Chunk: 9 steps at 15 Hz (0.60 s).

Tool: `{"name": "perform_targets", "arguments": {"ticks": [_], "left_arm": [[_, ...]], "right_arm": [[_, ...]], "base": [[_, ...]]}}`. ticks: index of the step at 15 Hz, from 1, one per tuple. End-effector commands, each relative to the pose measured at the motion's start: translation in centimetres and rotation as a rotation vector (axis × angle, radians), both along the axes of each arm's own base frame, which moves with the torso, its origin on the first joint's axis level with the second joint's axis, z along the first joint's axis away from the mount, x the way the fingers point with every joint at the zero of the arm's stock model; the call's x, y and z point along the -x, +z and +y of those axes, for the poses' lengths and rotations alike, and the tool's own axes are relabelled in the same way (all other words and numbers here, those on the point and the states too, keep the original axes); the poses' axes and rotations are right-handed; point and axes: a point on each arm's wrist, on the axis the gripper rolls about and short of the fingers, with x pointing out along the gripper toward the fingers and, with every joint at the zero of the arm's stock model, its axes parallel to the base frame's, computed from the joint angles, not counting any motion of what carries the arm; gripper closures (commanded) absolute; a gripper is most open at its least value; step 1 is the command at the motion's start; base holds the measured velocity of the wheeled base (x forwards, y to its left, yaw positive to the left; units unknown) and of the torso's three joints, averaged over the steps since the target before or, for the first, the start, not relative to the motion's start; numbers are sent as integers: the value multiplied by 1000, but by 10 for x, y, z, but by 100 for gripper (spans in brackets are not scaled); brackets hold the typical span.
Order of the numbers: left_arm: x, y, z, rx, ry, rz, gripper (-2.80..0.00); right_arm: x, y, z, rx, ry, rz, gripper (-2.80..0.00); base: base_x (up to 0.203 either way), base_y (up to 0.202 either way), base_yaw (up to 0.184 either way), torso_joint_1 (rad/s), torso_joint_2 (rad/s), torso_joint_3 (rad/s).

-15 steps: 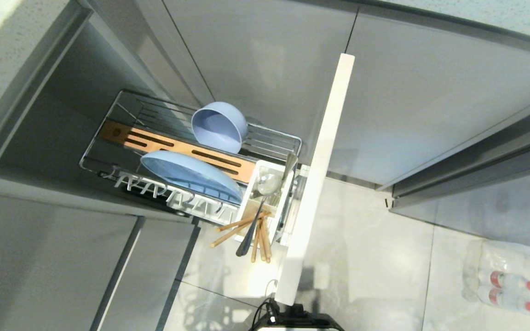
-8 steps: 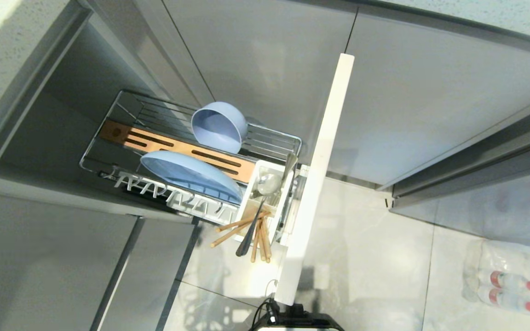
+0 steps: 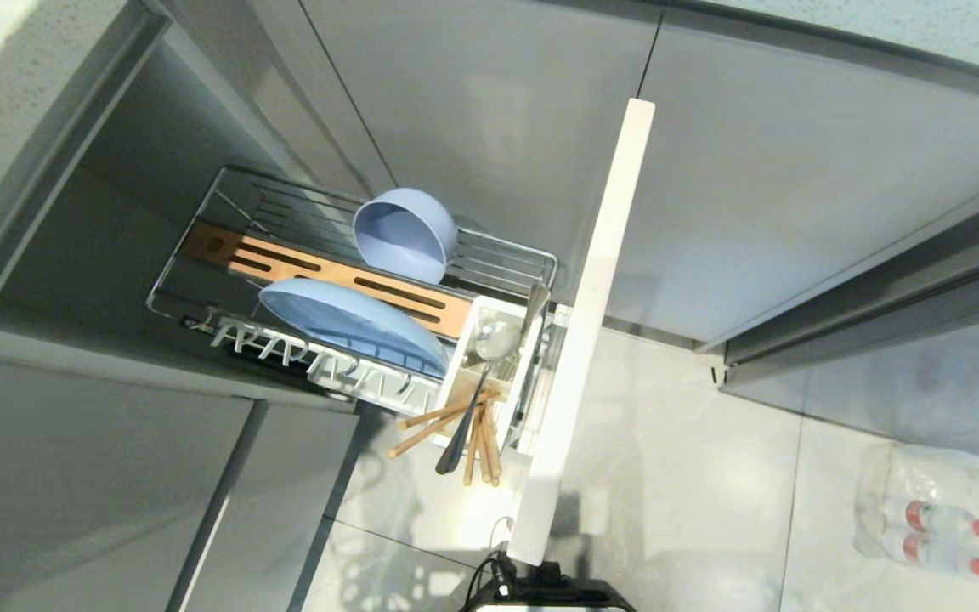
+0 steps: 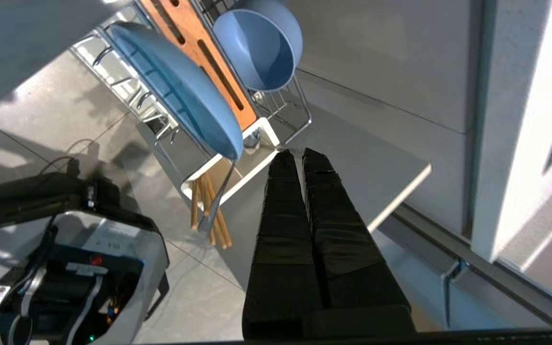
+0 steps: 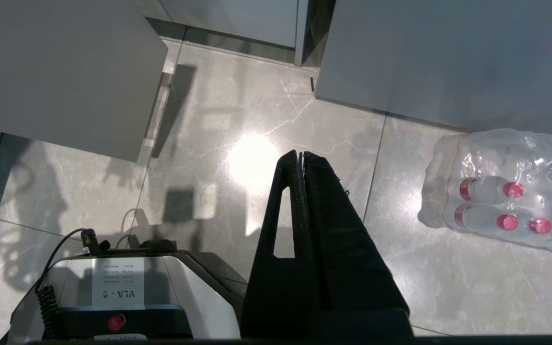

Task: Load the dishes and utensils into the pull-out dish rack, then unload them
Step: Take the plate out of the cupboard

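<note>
The wire rack [image 3: 302,255] stands pulled out of the cabinet, its pale front panel [image 3: 583,340] edge-on. A light-blue plate [image 3: 353,325] leans on edge beside the wooden bar [image 3: 328,276] — the blue bowl [image 3: 404,234] tilts behind it. Chopsticks [image 3: 443,421] and spoon [image 3: 477,391] stick out of the white caddy [image 3: 464,340]. Both grippers are closed and empty — the left gripper [image 4: 300,155] by the countertop, the right gripper [image 5: 301,155] over bare floor [image 5: 209,143].

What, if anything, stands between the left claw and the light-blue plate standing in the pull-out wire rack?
Nothing visible does. In the left wrist view the shut left claw hangs apart from the wide light-blue round plate, with only open space between them; the chrome wire pull-out rack holds the plate on edge.
</note>
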Motion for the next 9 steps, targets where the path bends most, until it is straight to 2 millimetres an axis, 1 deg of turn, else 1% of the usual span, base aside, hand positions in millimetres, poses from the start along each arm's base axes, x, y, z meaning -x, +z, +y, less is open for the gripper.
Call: {"name": "perform_targets", "arguments": {"ticks": [1,3,5,7,9], "left_arm": [[-22,-5,-11,-16,-23,49,0],[-33,-7,-24,-29,-44,67,0],[-43,-12,-44,-54,-66,93,0],[-53,-19,-64,-105,-42,114,0],[-62,-25,-78,-157,12,126,0]], "right_arm": [[0,0,0,0,1,0,0],[0,0,0,0,-1,1,0],[0,0,0,0,1,1,0],[0,0,0,0,0,1,0],[0,0,0,0,-1,1,0]], "base": [[0,0,0,0,0,0],[0,0,0,0,0,0],[0,0,0,0,0,0],[0,0,0,0,0,0],[0,0,0,0,0,0]]}}
